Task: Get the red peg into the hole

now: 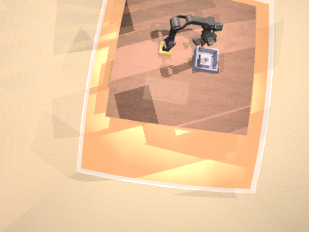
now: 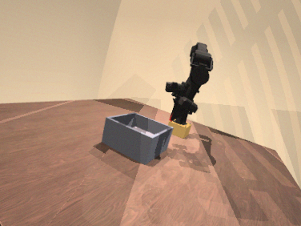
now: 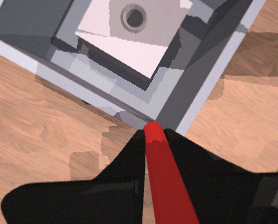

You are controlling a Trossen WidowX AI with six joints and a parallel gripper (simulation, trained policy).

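The red peg (image 3: pixel 167 185) (image 1: pixel 203 44) is held between the gripper's black fingers, its rounded tip pointing away from the wrist camera. My gripper (image 3: pixel 153 135) is shut on it. In the wrist view the peg tip overlaps the near corner of the open grey box (image 3: pixel 15 56) (image 1: pixel 195 62) (image 2: pixel 126 142). In the top view the gripper is just past the box's upper edge, not over its middle. The pale plate (image 3: pixel 135 52) (image 1: pixel 205 60) lies at the bottom of the box, with its round hole (image 3: pixel 134 18) visible and empty. The fingers are too small to make out in the exterior view.
A yellow block (image 1: pixel 165 53) (image 2: pixel 181 131) is at the arm's base, to the left of the box in the top view. The box walls stand up around the plate. Dark shadows of the arm fall on the wooden table (image 1: pixel 214 99) (image 2: pixel 72 176).
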